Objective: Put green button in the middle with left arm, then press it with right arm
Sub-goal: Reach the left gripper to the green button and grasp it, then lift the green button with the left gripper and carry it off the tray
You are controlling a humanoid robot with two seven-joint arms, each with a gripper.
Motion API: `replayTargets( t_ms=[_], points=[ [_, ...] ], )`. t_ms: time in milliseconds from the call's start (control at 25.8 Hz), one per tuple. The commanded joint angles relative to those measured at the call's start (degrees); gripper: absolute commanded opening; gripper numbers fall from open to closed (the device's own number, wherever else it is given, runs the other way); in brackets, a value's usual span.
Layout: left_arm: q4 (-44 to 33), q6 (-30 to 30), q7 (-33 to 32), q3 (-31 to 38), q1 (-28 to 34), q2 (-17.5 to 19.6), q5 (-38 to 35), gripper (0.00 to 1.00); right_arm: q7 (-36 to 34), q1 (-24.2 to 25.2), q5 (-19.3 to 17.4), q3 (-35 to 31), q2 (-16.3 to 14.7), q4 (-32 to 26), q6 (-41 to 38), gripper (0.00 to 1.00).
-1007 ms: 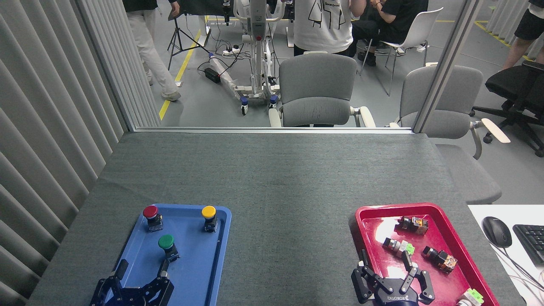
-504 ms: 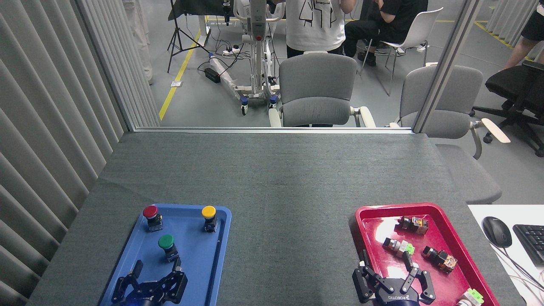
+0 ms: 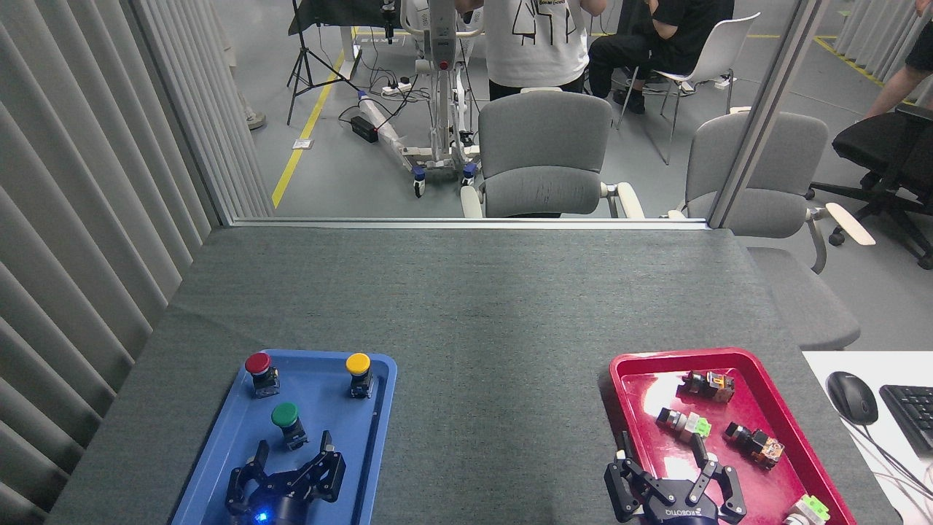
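Reaching for the green button (image 3: 285,415), upright in the blue tray (image 3: 219,445), near side, below the red button (image 3: 257,363) and yellow button (image 3: 357,363). Left end effector (image 3: 292,456) just beside it, fingers spread, holding nothing. Probably next: advance, close around the base, carry to the middle (image 3: 496,394) of the grey counter. Right end effector (image 3: 665,453) open over the red tray (image 3: 627,364). Behind the glass: chairs, people.

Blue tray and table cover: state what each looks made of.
Blue tray: probably moulded plastic, smooth with a slight sheen, rounded corners and raised rim. Table cover: looks like dark-grey felt or woven cloth, matte and finely textured, with a soft wrinkle at its left edge.
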Motion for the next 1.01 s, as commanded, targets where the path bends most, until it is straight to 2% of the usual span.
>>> replayTargets(
  t_ms=[0, 349, 504, 620, 775, 852, 968],
  points=[
    [0.9, 2.8, 1.0, -0.2, -1.1, -0.1, 0.1, 0.99, -0.2, -1.1, 0.0, 0.0, 0.0, 0.6, -0.1, 0.98],
    [8.4, 3.8, 2.2, -1.2, -5.6, -1.3, 0.1, 0.99, -0.2, -1.5, 0.5, 0.2, 0.7, 1.1, -0.3, 0.98],
    [11.9, 3.8, 3.6, -1.2, -7.6, -2.1, 0.1, 0.94, -0.3, -1.6, 1.4, 0.2, 1.5, 1.1, -0.3, 0.98],
    [14.1, 3.8, 5.0, -1.2, -8.7, -2.2, 0.1, 0.87, -0.3, -1.5, 1.4, 0.2, 1.3, 1.1, -0.3, 0.98],
    [16.4, 3.8, 5.1, -1.2, -9.9, -2.0, 0.3, 0.72, -0.3, -1.6, 1.4, 0.2, 0.9, 1.1, -0.5, 0.98],
    [16.7, 3.8, 5.1, -1.2, -10.1, -2.0, 0.4, 0.54, -0.3, -1.8, 1.4, 0.2, 1.1, 1.1, -0.5, 0.98],
    [16.6, 3.7, 5.3, -1.3, -10.1, -1.8, 0.3, 0.32, -0.3, -1.9, 1.4, 0.2, 1.1, 1.1, -0.5, 0.98]
  ],
)
